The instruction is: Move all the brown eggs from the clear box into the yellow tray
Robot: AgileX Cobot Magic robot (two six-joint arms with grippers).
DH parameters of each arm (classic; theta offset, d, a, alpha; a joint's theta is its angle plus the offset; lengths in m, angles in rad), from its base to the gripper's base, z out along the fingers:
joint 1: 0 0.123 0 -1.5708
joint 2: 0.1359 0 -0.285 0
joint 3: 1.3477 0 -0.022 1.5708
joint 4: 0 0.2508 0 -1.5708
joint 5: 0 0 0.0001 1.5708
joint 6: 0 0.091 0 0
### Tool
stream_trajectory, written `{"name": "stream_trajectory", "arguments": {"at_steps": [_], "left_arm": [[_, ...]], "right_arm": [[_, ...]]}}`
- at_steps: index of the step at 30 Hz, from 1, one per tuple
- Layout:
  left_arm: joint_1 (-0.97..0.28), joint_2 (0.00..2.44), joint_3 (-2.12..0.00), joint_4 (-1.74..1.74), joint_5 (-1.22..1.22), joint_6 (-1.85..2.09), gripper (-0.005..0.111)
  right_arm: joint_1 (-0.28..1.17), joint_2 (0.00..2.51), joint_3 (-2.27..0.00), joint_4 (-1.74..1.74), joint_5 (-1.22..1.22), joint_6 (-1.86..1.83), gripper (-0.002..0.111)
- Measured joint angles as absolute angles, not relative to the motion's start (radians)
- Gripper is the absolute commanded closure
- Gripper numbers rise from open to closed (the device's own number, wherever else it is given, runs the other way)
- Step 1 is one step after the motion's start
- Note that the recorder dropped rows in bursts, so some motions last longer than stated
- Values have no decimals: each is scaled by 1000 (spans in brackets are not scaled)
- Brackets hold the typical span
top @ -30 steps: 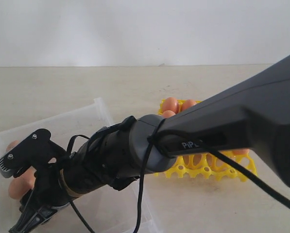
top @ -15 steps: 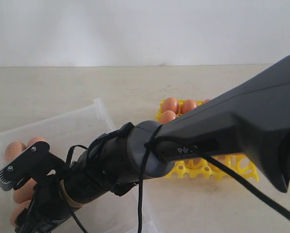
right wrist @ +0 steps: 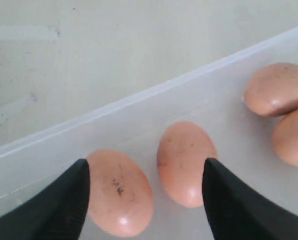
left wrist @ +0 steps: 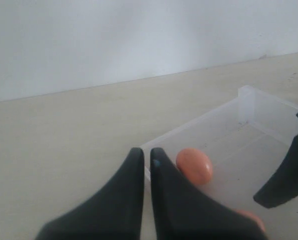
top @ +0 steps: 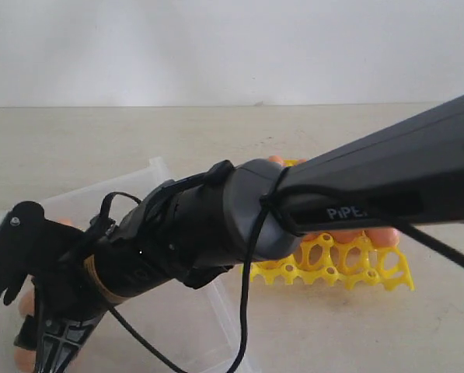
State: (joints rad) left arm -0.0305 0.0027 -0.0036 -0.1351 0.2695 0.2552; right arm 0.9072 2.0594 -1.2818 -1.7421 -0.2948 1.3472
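Observation:
My right gripper (right wrist: 145, 162) hangs open inside the clear box (right wrist: 139, 97), low over two speckled brown eggs (right wrist: 121, 192) (right wrist: 186, 162) that lie side by side between its fingers. Neither egg is gripped. Two more eggs (right wrist: 276, 90) lie further along the box floor. In the exterior view this gripper (top: 18, 326) is at the box's (top: 158, 167) near left end, and its arm hides much of the yellow tray (top: 348, 264), which holds some eggs (top: 379, 237). My left gripper (left wrist: 146, 156) is shut and empty beside the box rim, with one egg (left wrist: 194, 166) just past it.
A pale tabletop (top: 309, 132) runs back to a white wall. The right arm and its loose black cable (top: 247, 295) stretch diagonally over the box's right end and the tray. A finger (left wrist: 288, 175) of the right gripper shows in the left wrist view.
The right gripper has opened wider and risen higher near the box's left end. Its arm now covers more of the tray.

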Motion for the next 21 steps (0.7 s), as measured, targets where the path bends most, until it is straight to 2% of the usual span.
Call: {"name": "stream_trajectory", "arguments": {"at_steps": [5,13,21], "left_arm": [[-31,3,-4,-135,269,255,103],[-31,3,-4,-135,269,255,103],[-31,3,-4,-135,269,255,103]], "right_arm": [[907,2053,-1282,-1743,-385,1209,52],[907,2053,-1282,-1745,-382,1086,52],[907,2026,-1282,-1745,-397,1468,52]]}}
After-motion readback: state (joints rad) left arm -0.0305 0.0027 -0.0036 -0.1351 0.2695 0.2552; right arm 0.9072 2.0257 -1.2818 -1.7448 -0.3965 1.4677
